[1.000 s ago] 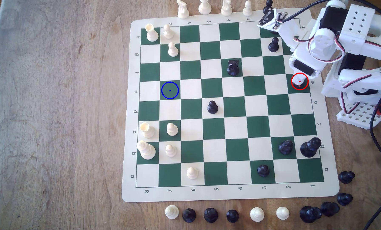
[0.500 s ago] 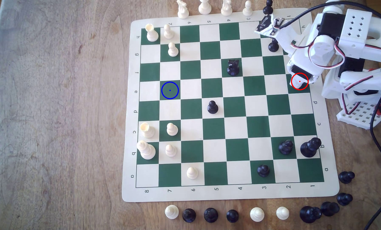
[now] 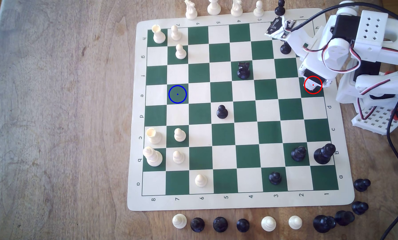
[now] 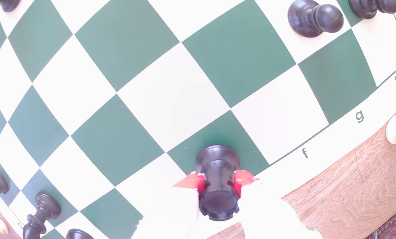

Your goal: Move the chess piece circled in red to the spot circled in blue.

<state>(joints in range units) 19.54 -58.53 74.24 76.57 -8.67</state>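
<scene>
The chess piece (image 4: 218, 160) is a stout glossy black piece with a flattish top, standing on a green edge square of the board (image 4: 128, 48) near the letter f. My gripper (image 4: 218, 182) is shut on it, with the red-tipped fingers (image 4: 193, 181) pressed against both sides of its body. In the exterior view my gripper (image 3: 313, 85) sits inside the red ring at the board's right edge and hides the piece. The spot (image 3: 177, 94) is a green square with a blue ring far toward that view's left, with nothing standing on it.
Between gripper and spot stand a black knight (image 3: 243, 70) and a black pawn (image 3: 222, 112). Another black pawn (image 3: 285, 49) is close under the arm. White pawns (image 3: 180, 52) (image 3: 179, 135) flank the spot's column. Captured pieces line the table (image 3: 54, 115) beyond the board's edges.
The wrist and its camera have shifted slightly toward the exterior view's left, covering more of the nearby black pawn. No piece on the board has changed place.
</scene>
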